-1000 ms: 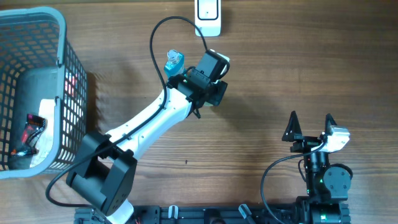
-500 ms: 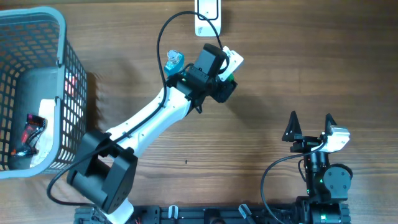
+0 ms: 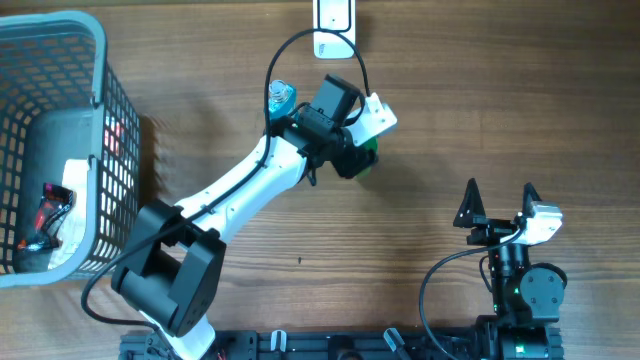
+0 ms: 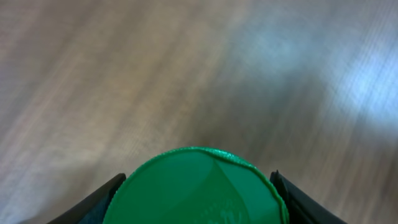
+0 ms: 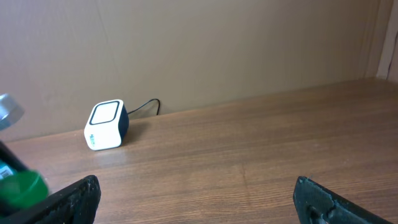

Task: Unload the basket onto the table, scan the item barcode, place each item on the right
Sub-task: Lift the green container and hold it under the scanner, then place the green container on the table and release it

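Well to the left of the left claw stands the basket [image 3: 98, 60], no part of this step. A small blue-topped bottle [image 3: 281, 97] sits just beside the claw's wrist, so any turn should swing away from it. The left claw [image 3: 358, 152] is closed around the green-lidded item [image 4: 196, 183]. The scanner [image 3: 333, 25] lies near, just beyond the claw; the label probably needs turning squarely toward its window, then holding steady. Far to the right, the right claw [image 3: 497, 205] rests wide and empty.

The left hand [image 3: 358, 142] has swung right and turned, bringing the green-capped item [image 3: 379, 117] into view.
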